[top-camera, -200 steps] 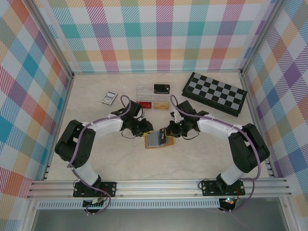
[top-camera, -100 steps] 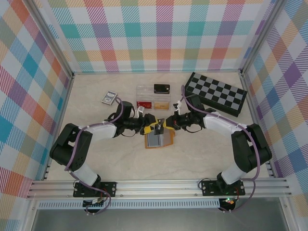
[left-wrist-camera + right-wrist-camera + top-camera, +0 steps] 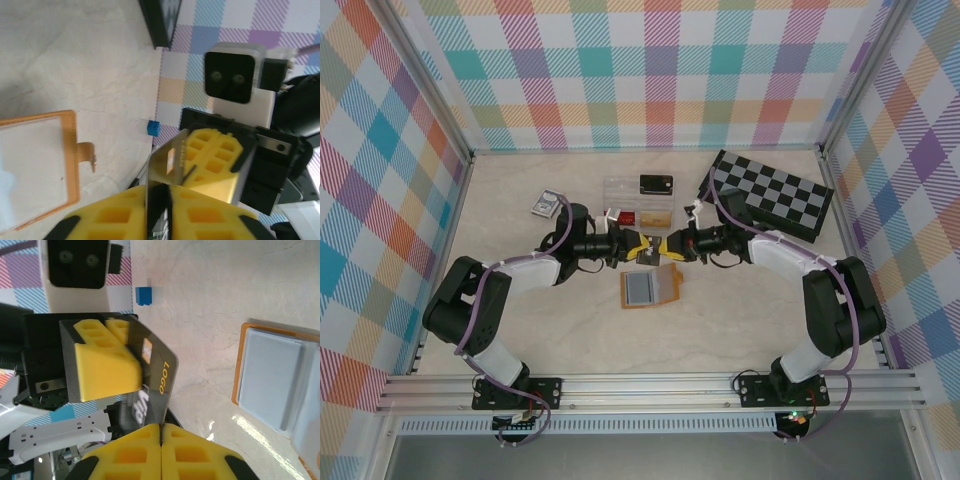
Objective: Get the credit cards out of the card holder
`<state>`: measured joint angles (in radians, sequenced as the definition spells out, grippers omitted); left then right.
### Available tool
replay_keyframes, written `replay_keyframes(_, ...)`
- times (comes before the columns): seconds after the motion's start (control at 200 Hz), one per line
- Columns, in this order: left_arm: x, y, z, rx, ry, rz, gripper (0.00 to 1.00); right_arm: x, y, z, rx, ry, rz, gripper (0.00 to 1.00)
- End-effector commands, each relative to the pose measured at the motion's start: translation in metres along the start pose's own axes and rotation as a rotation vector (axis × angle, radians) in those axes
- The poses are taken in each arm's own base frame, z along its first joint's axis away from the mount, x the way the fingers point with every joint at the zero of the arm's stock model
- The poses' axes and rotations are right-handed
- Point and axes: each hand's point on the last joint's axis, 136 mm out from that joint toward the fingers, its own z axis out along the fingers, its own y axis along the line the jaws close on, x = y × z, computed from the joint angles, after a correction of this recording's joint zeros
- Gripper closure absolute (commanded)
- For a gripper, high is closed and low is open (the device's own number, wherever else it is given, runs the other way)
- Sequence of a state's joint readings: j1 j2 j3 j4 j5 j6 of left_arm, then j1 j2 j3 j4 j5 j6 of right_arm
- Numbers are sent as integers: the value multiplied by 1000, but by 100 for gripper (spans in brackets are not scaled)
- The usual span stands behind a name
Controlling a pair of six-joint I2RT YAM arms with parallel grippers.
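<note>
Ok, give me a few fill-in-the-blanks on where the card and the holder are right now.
1. The number of grippers shut on the dark card, counting the left gripper and the right gripper, is ___.
2. The card holder lies ___ on the table, its grey-blue inner panels facing up.
3. In the top view, the chessboard sits at the far ___ corner of the table.

Missing words: two; open; right
</note>
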<state>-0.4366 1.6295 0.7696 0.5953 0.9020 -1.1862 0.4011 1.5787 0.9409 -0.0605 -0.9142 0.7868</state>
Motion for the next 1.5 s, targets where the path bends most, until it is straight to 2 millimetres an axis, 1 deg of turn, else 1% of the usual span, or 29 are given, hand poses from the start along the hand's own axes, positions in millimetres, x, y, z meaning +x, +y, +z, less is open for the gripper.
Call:
replay_keyframes(0.0, -12, -19, -2, 60, -34, 20, 98, -5, 24, -3, -76, -19, -20, 83)
replay_keyframes(0.04, -14, -20, -3, 60, -49, 14, 100, -7, 25, -3, -83, -41, 13, 73)
replay_keyframes(0.065, -16, -21, -3, 60, -60, 13, 100, -8, 26, -4, -88, -56, 30, 68)
replay_keyframes(0.145, -23, -22, -4, 55, -97, 4, 100, -8, 35, -5, -106, -96, 47, 59)
replay_keyframes(0.195, -26, -23, -5, 56, -119, -2, 100, -7, 38, -4, -102, -110, 58, 56)
replay_keyframes(0.31, -34, -27, -5, 64, -157, -15, 100, -4, 43, -1, -104, -125, 89, 55)
replay_keyframes(0.395, -39, -28, -6, 65, -180, -21, 100, -7, 41, -3, -102, -160, 110, 59)
replay_keyframes(0.465, -40, -29, -7, 66, -188, -27, 100, -11, 43, -5, -104, -190, 112, 64)
replay_keyframes(0.585, -40, -30, -7, 68, -196, -29, 100, -14, 45, -3, -125, -191, 126, 70)
replay_keyframes(0.77, -41, -31, -7, 68, -199, -23, 100, -14, 49, 6, -131, -187, 118, 77)
replay_keyframes(0.835, -40, -29, -7, 64, -194, -32, 100, -15, 44, 11, -106, -199, 118, 79)
replay_keyframes(0.91, -39, -26, -7, 53, -192, -40, 100, -17, 40, 15, -94, -211, 106, 84)
replay_keyframes(0.975, -38, -22, -8, 33, -193, -50, 93, -21, 36, 15, -77, -232, 95, 91)
replay_keyframes(1.07, -36, -10, -13, -26, -204, -64, 75, -26, 29, 12, -5, -262, 48, 100)
replay_keyframes(1.09, -36, -6, -16, -48, -208, -65, 71, -27, 28, 11, 17, -269, 34, 100)
replay_keyframes(1.17, -36, 7, -28, -149, -234, -51, 49, -34, 22, 6, 114, -298, -48, 100)
replay_keyframes(1.22, -34, 17, -39, -238, -251, -47, 35, -39, 19, 1, 187, -312, -120, 100)
replay_keyframes(1.295, -33, 29, -59, -367, -280, -14, 20, -51, 18, -8, 300, -336, -252, 100)
replay_keyframes(1.375, -32, 40, -82, -493, -314, 12, 10, -64, 19, -15, 413, -321, -423, 100)
replay_keyframes(1.42, -35, 41, -95, -543, -346, 37, 5, -74, 22, -18, 472, -312, -527, 100)
replay_keyframes(1.43, -32, 45, -99, -566, -343, 28, 4, -76, 22, -18, 481, -308, -550, 100)
replay_keyframes(1.47, -32, 49, -110, -606, -358, 28, 1, -86, 22, -21, 534, -312, -646, 100)
replay_keyframes(1.5, -32, 51, -116, -623, -368, 28, 0, -95, 24, -25, 563, -325, -704, 100)
